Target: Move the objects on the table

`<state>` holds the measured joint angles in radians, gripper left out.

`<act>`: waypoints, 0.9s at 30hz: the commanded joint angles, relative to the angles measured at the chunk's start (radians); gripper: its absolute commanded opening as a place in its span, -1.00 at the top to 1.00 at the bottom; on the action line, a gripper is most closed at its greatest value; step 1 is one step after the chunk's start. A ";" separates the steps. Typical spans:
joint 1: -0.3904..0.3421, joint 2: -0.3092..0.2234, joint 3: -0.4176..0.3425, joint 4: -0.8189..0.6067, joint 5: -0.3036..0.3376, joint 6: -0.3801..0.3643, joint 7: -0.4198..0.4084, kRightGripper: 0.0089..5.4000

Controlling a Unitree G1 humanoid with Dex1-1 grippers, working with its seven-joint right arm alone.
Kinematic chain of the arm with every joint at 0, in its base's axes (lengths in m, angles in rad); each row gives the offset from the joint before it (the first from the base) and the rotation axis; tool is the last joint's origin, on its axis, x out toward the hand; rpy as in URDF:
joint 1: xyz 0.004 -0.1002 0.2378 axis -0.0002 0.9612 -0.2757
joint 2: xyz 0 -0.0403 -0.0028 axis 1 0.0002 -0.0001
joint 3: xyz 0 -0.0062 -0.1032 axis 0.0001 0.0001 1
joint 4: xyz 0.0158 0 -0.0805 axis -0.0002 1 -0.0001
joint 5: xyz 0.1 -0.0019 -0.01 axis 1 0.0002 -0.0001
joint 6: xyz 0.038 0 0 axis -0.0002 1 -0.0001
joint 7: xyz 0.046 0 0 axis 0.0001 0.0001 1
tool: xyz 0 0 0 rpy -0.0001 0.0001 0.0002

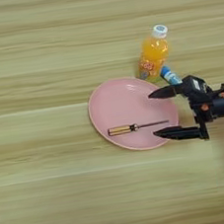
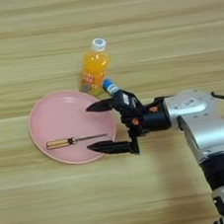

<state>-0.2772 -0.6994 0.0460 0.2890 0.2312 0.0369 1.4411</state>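
— Right eye view, what's nearest?

— My gripper (image 2: 98, 127), fingers spread wide over the plate (image 2: 45, 117) rim, straddling the screwdriver (image 2: 75, 140) tip; it holds nothing. Beyond stands the bottle (image 2: 94, 69) on the table (image 2: 123, 23).

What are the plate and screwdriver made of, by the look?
Pink plate: probably plastic, maybe glazed ceramic; even matte pink with a soft sheen and a thin rim. Screwdriver: amber handle looks like translucent plastic; the slim dark shaft looks like metal. It lies on the plate between the open fingers of the right gripper.
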 commanded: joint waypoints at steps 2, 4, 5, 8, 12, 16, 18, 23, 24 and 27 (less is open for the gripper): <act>-0.069 0.008 0.021 -0.032 -0.034 -0.012 -0.069 -0.99; -0.081 0.034 0.045 -0.005 -0.072 -0.019 -0.103 -0.99; -0.084 0.044 0.055 0.004 -0.087 -0.021 -0.117 -0.99; -0.098 0.071 0.073 0.024 -0.118 -0.018 -0.157 -0.99; -0.116 0.099 0.088 0.049 -0.147 -0.015 -0.197 -0.99; -0.128 0.119 0.102 0.072 -0.174 -0.023 -0.224 -0.99; -0.133 0.127 0.108 0.083 -0.186 -0.027 -0.236 -0.99; -0.128 0.131 0.131 0.095 -0.215 -0.036 -0.237 -0.88; -0.125 0.130 0.135 0.093 -0.218 -0.036 -0.235 -0.84; -0.114 0.123 0.146 0.088 -0.225 -0.044 -0.228 -0.71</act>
<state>-0.3439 -0.5435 0.1957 0.4081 0.0189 0.0117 1.2334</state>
